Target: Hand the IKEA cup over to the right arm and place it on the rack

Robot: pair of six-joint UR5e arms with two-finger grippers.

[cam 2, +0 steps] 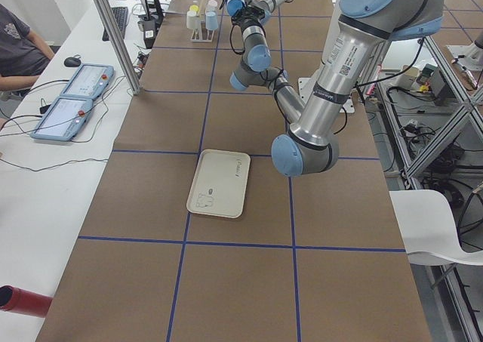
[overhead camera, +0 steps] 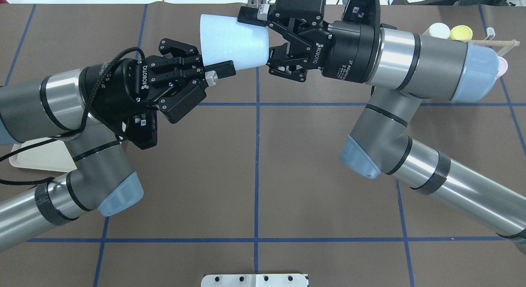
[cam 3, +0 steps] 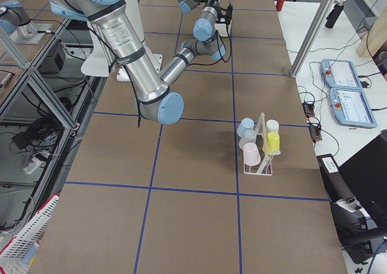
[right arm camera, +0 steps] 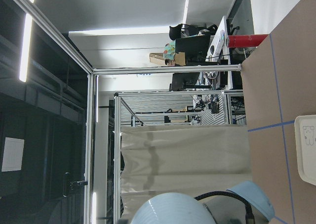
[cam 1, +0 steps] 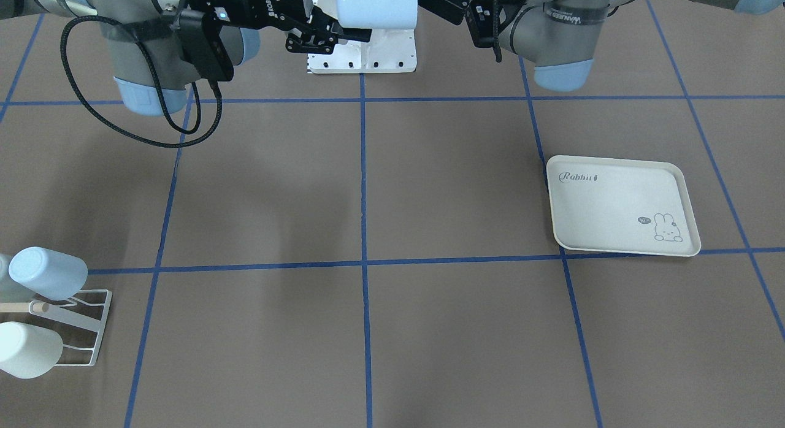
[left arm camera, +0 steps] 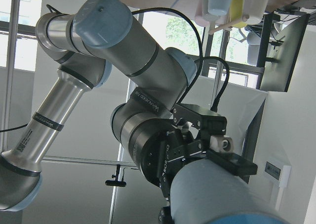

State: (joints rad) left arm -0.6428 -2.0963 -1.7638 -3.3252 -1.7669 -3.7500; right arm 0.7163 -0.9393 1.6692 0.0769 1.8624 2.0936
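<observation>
The pale blue IKEA cup hangs on its side in the air between both arms, high over the table's far middle. My left gripper pinches the cup's wide rim; one finger lies along the outside wall and the other is hidden. My right gripper straddles the cup's narrow base end, with its fingers against the wall. The cup also shows in the front view and the left wrist view. The white wire rack with its wooden dowel stands at the table's right end and holds several cups.
The cream rabbit-print tray lies on the left side of the table, partly under my left arm in the overhead view. The rack's base carries a pale blue cup and a white cup. Operators' desks line the far edge.
</observation>
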